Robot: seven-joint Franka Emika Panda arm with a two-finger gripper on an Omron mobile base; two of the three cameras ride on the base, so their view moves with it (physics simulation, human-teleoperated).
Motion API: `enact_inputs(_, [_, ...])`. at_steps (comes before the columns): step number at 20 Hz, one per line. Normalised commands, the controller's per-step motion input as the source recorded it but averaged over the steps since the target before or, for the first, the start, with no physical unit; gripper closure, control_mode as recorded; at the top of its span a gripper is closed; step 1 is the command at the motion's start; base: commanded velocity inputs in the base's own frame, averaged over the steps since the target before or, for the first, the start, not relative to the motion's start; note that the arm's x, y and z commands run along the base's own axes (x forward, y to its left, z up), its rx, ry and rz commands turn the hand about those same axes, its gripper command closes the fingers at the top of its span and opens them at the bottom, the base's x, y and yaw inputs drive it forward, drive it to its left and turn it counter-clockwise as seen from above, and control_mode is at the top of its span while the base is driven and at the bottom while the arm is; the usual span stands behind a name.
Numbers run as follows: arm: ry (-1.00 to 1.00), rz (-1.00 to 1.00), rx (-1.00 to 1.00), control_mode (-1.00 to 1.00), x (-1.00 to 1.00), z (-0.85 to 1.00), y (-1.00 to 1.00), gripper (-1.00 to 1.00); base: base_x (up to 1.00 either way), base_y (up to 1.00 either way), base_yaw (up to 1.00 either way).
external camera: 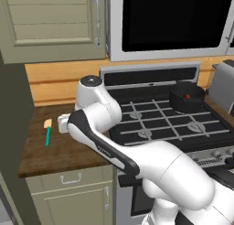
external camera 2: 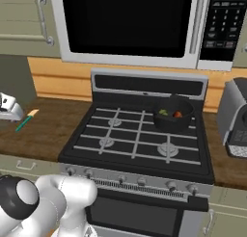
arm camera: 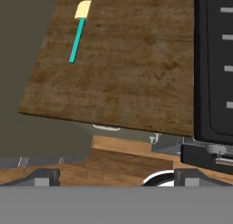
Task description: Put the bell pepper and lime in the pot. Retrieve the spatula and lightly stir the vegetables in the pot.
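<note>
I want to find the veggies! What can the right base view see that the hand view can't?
Right base view alone: the pot on the stove's back right burner, holding the lime and the bell pepper, plus the microwave above. Hand view alone: the open end effector, holding nothing. Both: the spatula lying on the wooden counter left of the stove.

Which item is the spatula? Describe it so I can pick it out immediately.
Start at the black stove and look to the wooden counter on its left. The spatula lies flat there, apart from the stove. Its teal handle and pale cream blade set it apart.
</note>
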Motion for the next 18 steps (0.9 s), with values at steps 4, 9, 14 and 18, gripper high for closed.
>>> enact_inputs(4, [0.0,0.0,0.0,1.0,0.0,0.0,0.0,-1.0,0.05,0.35,0.0])
enact_inputs(9, [0.0,0.0,0.0,1.0,0.0,0.0,0.0,-1.0,0.32,0.15,0.0])
enact_inputs(14, [0.0,0.0,0.01,-1.0,0.22,-0.02,0.01,-1.0,0.36,0.08,0.0])
enact_inputs(18, [0.0,0.0,0.0,-1.0,0.54,-0.29,0.24,-1.0,0.0,0.0,0.0])
